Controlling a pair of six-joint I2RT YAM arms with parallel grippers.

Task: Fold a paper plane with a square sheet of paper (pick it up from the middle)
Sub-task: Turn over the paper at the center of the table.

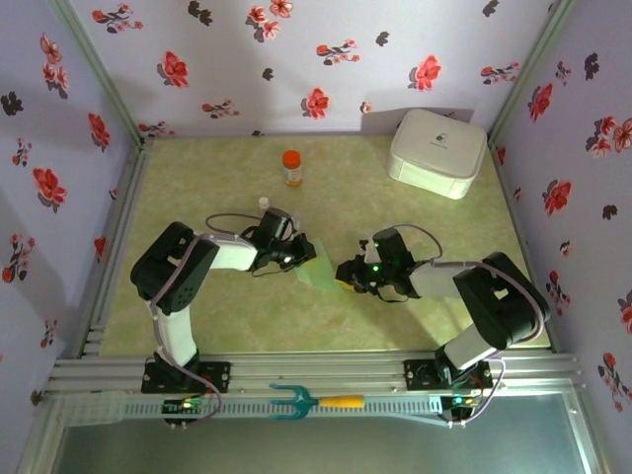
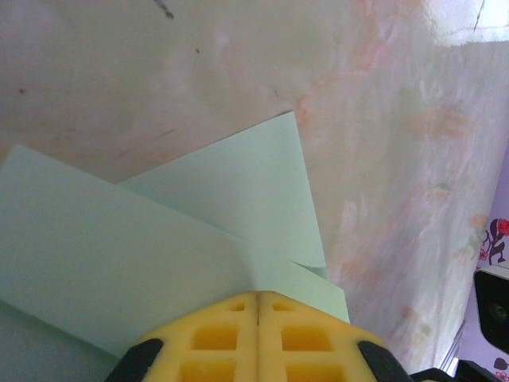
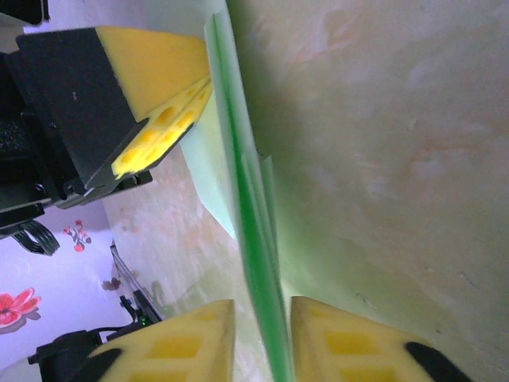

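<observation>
Your left gripper was clamped shut on the square sheet of paper, which was creased and standing on edge, well left of and in front of the white box; your right gripper straddled its edge, couldn't tell if it was actually pinching; the box was shut, no telling what's inside; an orange-capped bottle stood left of the box.

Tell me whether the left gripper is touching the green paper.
Touching. In the left wrist view the left gripper is closed tight on the edge of the green paper.
</observation>
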